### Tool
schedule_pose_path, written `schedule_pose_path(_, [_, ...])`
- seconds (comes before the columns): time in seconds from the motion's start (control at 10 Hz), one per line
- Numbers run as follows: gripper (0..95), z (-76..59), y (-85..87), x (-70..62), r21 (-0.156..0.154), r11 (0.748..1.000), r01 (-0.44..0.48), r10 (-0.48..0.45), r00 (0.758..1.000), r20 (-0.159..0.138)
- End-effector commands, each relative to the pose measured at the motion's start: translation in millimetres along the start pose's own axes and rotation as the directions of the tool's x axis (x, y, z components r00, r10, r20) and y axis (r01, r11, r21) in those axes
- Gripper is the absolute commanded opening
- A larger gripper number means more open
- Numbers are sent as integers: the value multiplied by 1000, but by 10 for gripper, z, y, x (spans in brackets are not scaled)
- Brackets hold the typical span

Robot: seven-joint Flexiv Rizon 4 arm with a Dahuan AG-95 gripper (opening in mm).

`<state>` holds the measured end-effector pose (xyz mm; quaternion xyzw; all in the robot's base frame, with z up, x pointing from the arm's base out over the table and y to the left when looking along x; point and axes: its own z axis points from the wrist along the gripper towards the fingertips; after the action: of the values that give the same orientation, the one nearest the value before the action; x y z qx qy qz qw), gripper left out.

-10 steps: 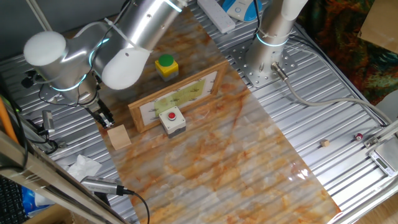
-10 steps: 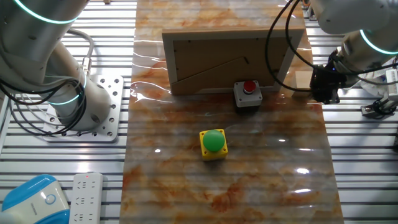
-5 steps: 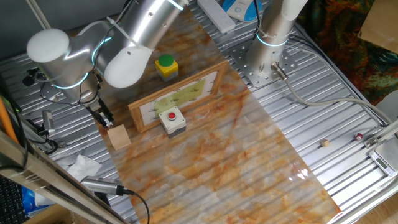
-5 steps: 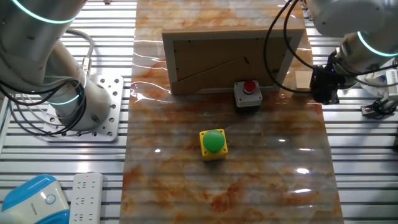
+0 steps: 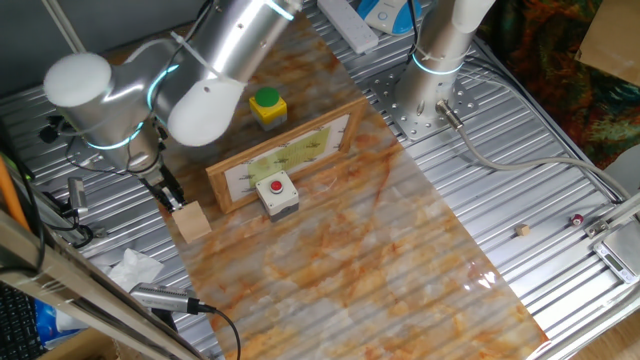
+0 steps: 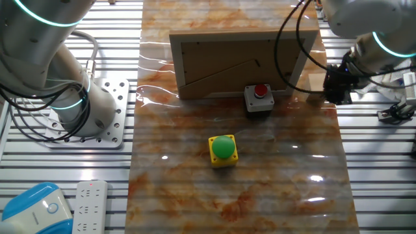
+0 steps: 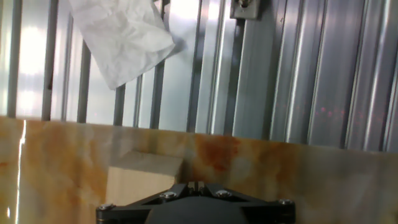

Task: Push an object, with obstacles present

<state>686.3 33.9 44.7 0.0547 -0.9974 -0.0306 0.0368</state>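
Observation:
The object, a plain light-tan wooden cube (image 5: pixel 191 220), sits at the left edge of the marbled mat (image 5: pixel 380 260). My gripper (image 5: pixel 176 202) stands just behind it with its tips at the cube's far edge; contact cannot be told. In the hand view the cube (image 7: pixel 140 177) lies just left of the gripper (image 7: pixel 198 185), whose jaws are shut together with nothing between them. In the other fixed view the gripper (image 6: pixel 333 96) half hides the cube (image 6: pixel 316 82). The obstacles are the wooden-framed panel (image 5: pixel 290 155), the grey box with red button (image 5: pixel 277 193) and the yellow box with green button (image 5: pixel 267 108).
A crumpled white tissue (image 5: pixel 133 268) lies on the slatted metal table beyond the mat's left edge. A second arm's base (image 5: pixel 435 60) stands at the far side. A power strip (image 6: pixel 91 208) lies off the mat. The panel (image 6: pixel 237 62) stands upright across the mat.
The gripper has crept a little closer to the cube. The cube and the obstacles have not visibly moved.

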Motion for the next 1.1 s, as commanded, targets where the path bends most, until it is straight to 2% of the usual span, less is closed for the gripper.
schedule_pose_path(0.1, [0,18,35,26,-3,1000,-5,5,1000,1])
schedule_pose_path(0.4, [0,59,167,37,3,1000,-26,26,1000,3])
schedule_pose_path(1.1, [0,48,450,16,12,998,-64,64,998,3])
